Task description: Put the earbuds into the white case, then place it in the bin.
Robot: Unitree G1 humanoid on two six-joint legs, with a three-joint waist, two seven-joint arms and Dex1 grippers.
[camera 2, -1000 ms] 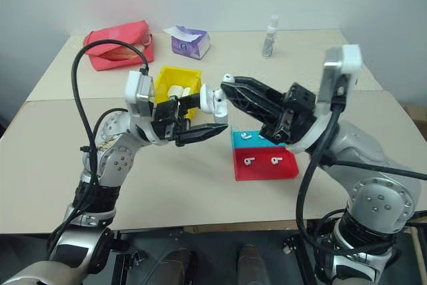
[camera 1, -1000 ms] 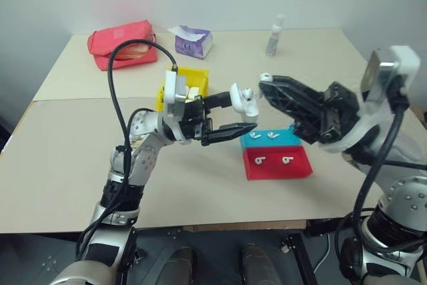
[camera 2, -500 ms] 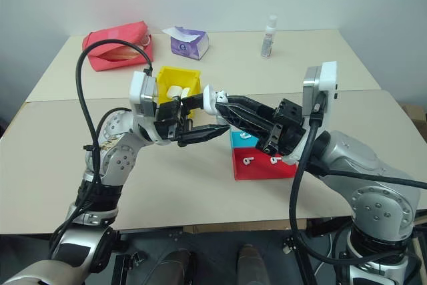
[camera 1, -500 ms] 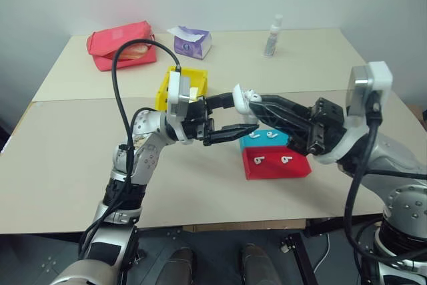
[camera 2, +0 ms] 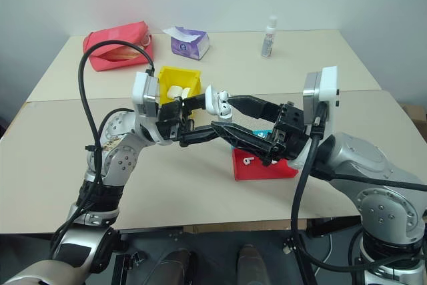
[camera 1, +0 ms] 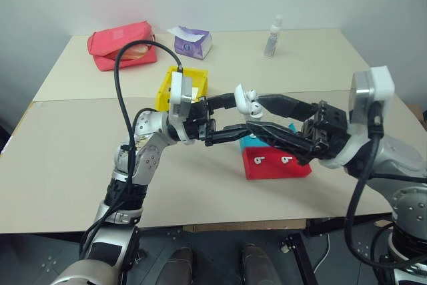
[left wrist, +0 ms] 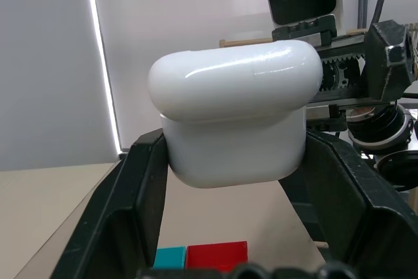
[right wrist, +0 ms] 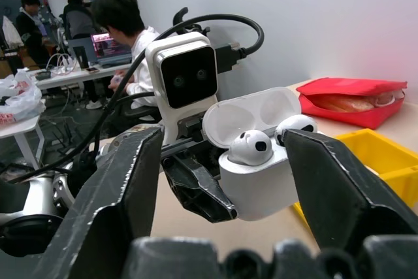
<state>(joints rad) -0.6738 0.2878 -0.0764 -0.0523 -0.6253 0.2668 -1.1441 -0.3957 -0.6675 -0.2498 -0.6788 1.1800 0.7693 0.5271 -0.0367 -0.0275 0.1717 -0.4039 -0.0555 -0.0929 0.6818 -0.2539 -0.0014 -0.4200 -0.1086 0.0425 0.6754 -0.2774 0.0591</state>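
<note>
Left gripper (camera 1: 230,117) clamped the white case (right wrist: 258,161), lid up, two earbuds (right wrist: 249,146) seated. Right gripper (right wrist: 222,181) stood wide, fingers either side of the case, holding nothing.

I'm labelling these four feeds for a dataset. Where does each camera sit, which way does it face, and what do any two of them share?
Left eye view: on the head, looking forward and down at the table; both arms show, left pincer holding the white case.
Right eye view: the head's other eye, same scene, same arms, right pincer open.
Left wrist view: along the left fingers, at the case's lid from behind.
Right wrist view: along the right fingers, at the open case with earbuds.
Shared: both wrist views show the case, from opposite sides.
</note>
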